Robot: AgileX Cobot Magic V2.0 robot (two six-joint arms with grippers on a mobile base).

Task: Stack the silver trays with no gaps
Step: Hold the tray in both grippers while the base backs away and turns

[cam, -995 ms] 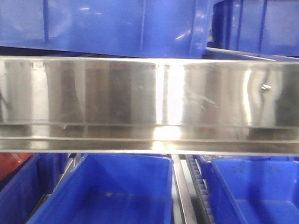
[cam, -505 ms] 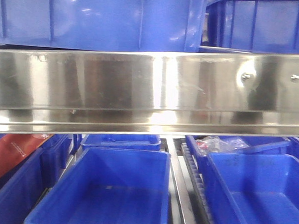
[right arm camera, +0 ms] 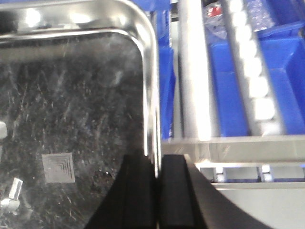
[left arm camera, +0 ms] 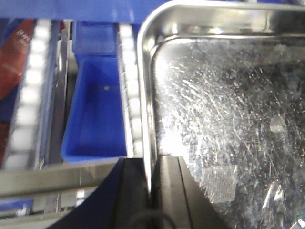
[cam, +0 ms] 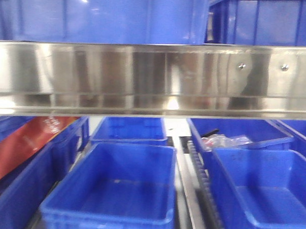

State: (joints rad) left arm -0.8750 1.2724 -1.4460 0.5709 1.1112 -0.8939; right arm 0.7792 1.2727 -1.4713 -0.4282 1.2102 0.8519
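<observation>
— What changed?
— The shelf rail (cam: 144,78) has risen in my front view, and more blue bins (cam: 114,189) show.
— The silver tray (left arm camera: 214,119)?
— Carried above the bins, with my left fingers (left arm camera: 174,186) and right fingers (right arm camera: 138,186) clamped on opposite rims. Stacking lies ahead, I judge.

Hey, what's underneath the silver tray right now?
Beside the tray, past its left rim, a blue bin and white rollers lie lower down. Whatever sits directly beneath the tray is covered by it.
</observation>
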